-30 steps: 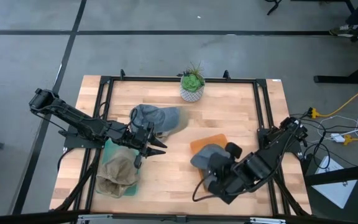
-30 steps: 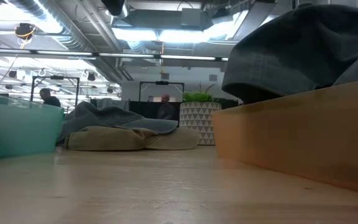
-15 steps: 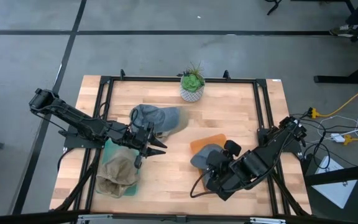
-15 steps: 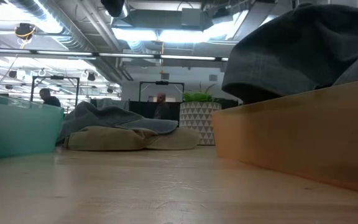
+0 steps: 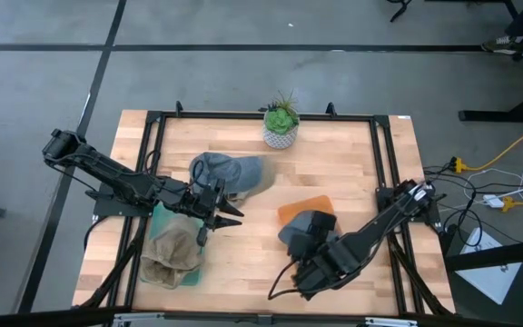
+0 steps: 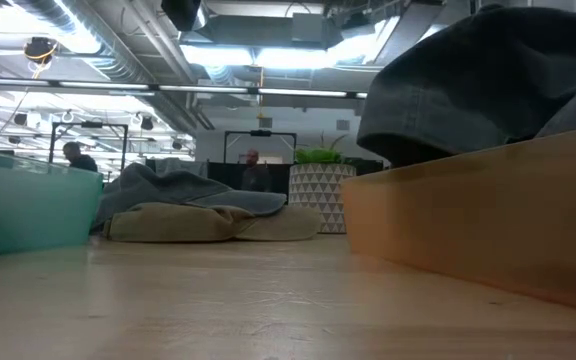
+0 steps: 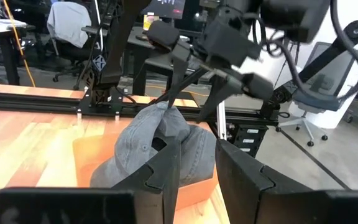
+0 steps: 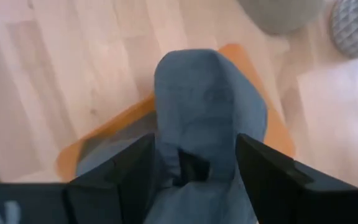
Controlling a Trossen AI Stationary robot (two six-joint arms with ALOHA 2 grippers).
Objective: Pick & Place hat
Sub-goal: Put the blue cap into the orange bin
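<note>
Change since earlier frame: right arm has barely shifted in the high view; its bulk still covers part of the grey hat (image 5: pixel 305 224), which stays on the orange tray (image 5: pixel 309 208), right of centre.

Right gripper (image 8: pixel 193 163): fingers spread wide to either side of the hat's crown, not clamping it. Hat released, in my judgement.

Left gripper (image 5: pixel 228 214): left of centre in the high view, fingers partly apart, nothing between them. Waiting.

Step in hand (judgement): retreat after placing. Lift straight up and clear before swinging away, so a fingertip does not snag the cloth and drag the hat off the tray. Soft fabric will follow any catch.

Other hats: a blue-grey cap (image 5: pixel 227 173), upper centre, beside the left gripper; a tan hat (image 5: pixel 171 255) on a teal tray (image 5: pixel 159 218), lower left.

Surface: pale wood table (image 5: pixel 334 163) in a black frame. Potted plant (image 5: pixel 281 124) at its top edge.

Room: grey floor with dark lines; yellow cable (image 5: pixel 507 150) at right. Low view shows a workshop with ceiling lights and two persons far back.
</note>
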